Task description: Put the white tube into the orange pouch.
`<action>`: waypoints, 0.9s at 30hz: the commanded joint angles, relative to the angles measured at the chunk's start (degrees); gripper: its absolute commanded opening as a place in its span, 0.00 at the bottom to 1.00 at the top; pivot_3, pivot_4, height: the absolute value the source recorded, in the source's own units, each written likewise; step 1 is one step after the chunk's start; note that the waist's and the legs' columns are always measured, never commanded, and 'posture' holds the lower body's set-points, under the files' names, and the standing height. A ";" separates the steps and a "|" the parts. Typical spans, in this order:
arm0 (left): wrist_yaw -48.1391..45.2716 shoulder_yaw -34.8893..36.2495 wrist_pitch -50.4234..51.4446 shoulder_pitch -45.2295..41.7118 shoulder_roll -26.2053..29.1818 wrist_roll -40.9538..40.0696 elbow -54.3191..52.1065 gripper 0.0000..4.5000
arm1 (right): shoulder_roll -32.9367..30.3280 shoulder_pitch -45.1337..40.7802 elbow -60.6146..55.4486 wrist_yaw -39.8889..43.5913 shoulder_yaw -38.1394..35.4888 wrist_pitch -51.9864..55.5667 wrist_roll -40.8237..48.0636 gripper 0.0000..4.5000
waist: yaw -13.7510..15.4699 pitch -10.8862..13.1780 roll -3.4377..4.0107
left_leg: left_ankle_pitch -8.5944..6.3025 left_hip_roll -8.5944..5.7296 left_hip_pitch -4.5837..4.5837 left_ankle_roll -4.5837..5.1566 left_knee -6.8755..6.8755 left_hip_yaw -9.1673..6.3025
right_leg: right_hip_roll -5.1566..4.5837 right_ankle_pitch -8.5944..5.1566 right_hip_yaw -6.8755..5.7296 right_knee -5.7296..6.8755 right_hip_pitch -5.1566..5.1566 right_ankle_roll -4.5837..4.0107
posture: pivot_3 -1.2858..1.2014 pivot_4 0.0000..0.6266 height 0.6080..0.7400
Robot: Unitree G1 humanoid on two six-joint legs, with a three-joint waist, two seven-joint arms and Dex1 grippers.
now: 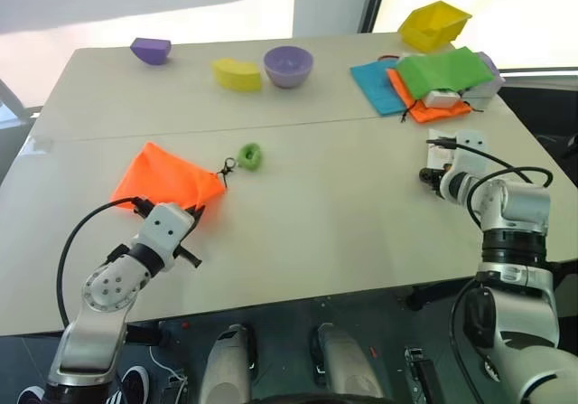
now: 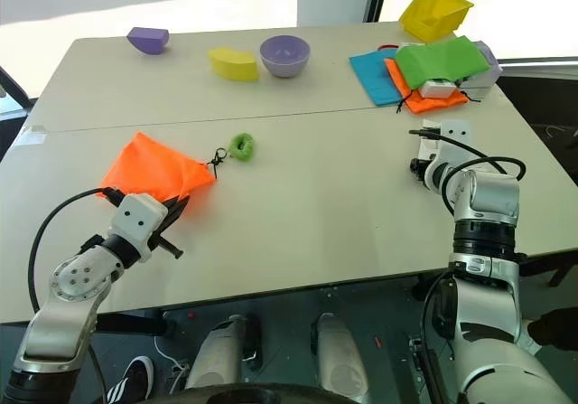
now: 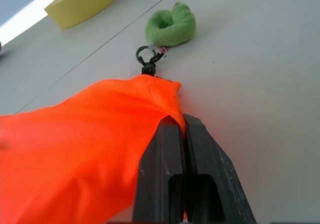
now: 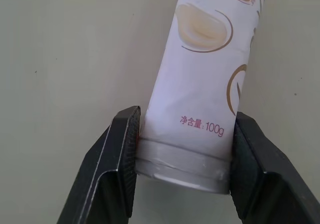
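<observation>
On the near right part of the table, one white tube is lying between the two black fingers of the right gripper; they are pressing on both sides of its cap end. The print is reading "100g" after some Chinese characters. At the near left, one orange pouch is lying flat, and the left gripper is fully closed, pinching a fold of the fabric at its corner. One black cord clip is joining the pouch to one green fuzzy ring. At the far side are standing one purple bowl, one yellow block, one purple container, one yellow bin and three cloths: blue, orange and green.
</observation>
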 commanded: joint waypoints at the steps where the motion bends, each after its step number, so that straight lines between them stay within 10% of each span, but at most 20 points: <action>1: -0.17 0.55 -1.04 -0.10 0.48 -0.38 -1.57 0.00 | -0.76 1.22 -3.97 3.74 1.15 0.20 1.94 0.40 | -0.01 0.00 0.00 | 0.00 0.00 0.00 0.00 0.00 0.00 | 0.00 0.00 0.00 0.00 0.00 0.00 | 0.52 0.24 1.00; 11: -0.74 1.65 -2.23 -0.48 1.25 -1.45 -0.13 0.00 | -14.80 17.10 -34.47 38.81 23.54 -21.10 4.66 0.40 | -0.19 0.04 0.06 | 0.00 0.02 0.04 0.00 -0.16 -0.06 | 0.16 -0.04 -0.02 0.00 -0.06 0.08 | 0.52 0.24 1.00; 27: -3.52 10.41 -6.39 7.99 4.59 -3.90 1.51 0.00 | -11.85 13.04 -21.81 33.74 28.15 -33.17 -7.09 0.40 | 0.00 0.00 -0.01 | -0.16 -0.09 -0.01 -0.14 -0.24 0.10 | -0.69 0.02 -0.18 -0.35 -0.05 -0.09 | 0.52 0.24 1.00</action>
